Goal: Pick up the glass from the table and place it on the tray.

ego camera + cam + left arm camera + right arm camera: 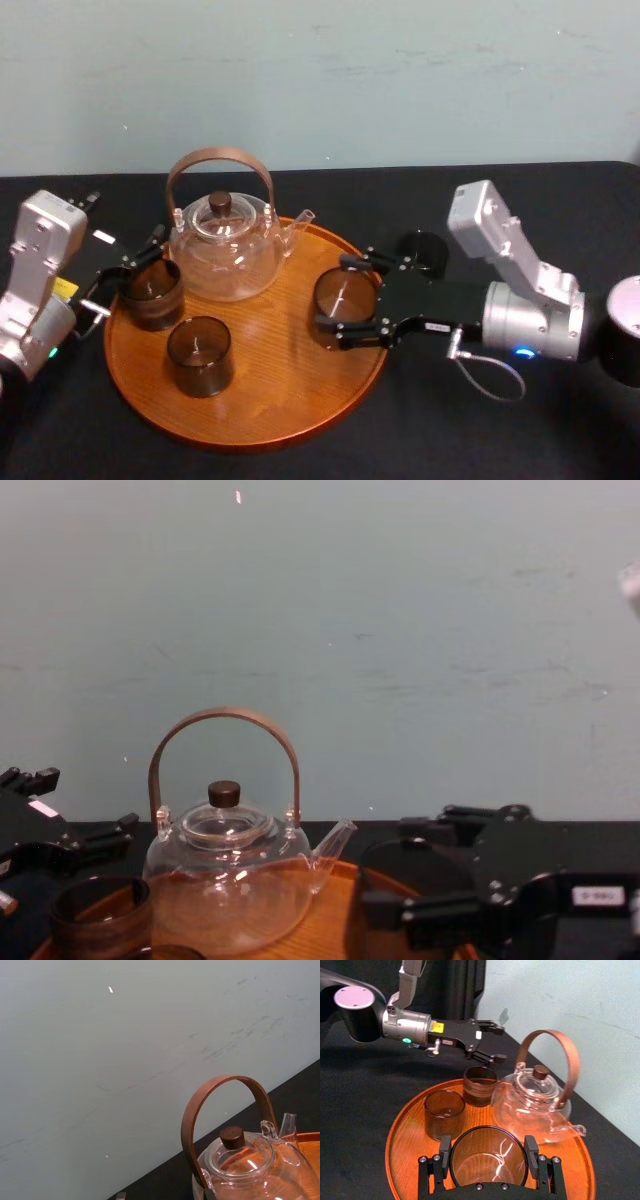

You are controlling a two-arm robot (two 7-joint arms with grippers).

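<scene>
A dark brown glass (342, 296) stands between the fingers of my right gripper (338, 303), over the right part of the round wooden tray (280, 392). In the right wrist view both fingers (445, 1148) touch the sides of the glass (488, 1157), so the right gripper (488, 1149) is shut on it. I cannot tell whether the glass rests on the tray (405, 1130) or hangs just above it. My left gripper (135, 258) is open at the tray's left edge, just behind another glass, and its spread fingers also show in the right wrist view (497, 1042).
A clear glass teapot (222, 245) with a brown hoop handle stands at the back of the tray. Two more dark glasses (152, 292) (200, 355) stand on its left part. A dark round object (422, 252) lies on the black table behind my right gripper.
</scene>
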